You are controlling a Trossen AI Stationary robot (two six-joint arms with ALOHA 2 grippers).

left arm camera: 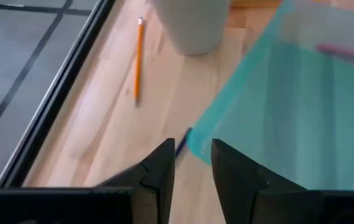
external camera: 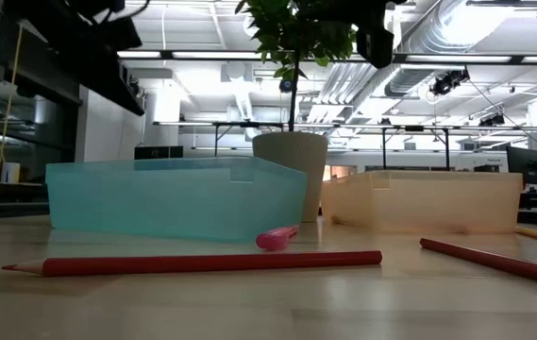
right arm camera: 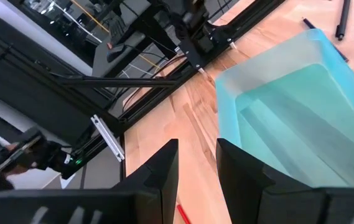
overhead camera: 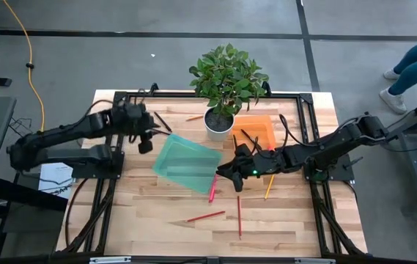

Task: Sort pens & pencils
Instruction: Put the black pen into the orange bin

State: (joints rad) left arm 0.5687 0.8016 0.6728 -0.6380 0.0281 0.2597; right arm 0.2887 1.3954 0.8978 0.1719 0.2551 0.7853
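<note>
Pens: I see a pink pen [overhead camera: 212, 190] lying just off the near corner of the teal tray [overhead camera: 186, 164], its long axis running near-to-far; the low view shows its pink end touching or just short of the tray wall, I cannot tell which. Dark pens sit in or by the orange tray [overhead camera: 256, 130] on the far right.
Pencils: two red pencils [overhead camera: 206, 216] lie on the near desk [overhead camera: 149, 220], a yellow-orange one [overhead camera: 269, 186] to the right of the right arm, another far behind the plant pot [overhead camera: 218, 123].
Right end effector: my right end effector [overhead camera: 230, 173] hangs just right of the pink pen and is the nearer one; fingers a little apart, nothing between them.
Right arm pose: stretched leftward high above the desk, wrist looking over the teal tray.
Left end effector: my left end effector [overhead camera: 145, 144] hovers at the tray's far-left corner, fingers slightly apart and empty.
Judged next move: I would shift the right arm a touch left and near, lower it, close across the pen's axis.
</note>
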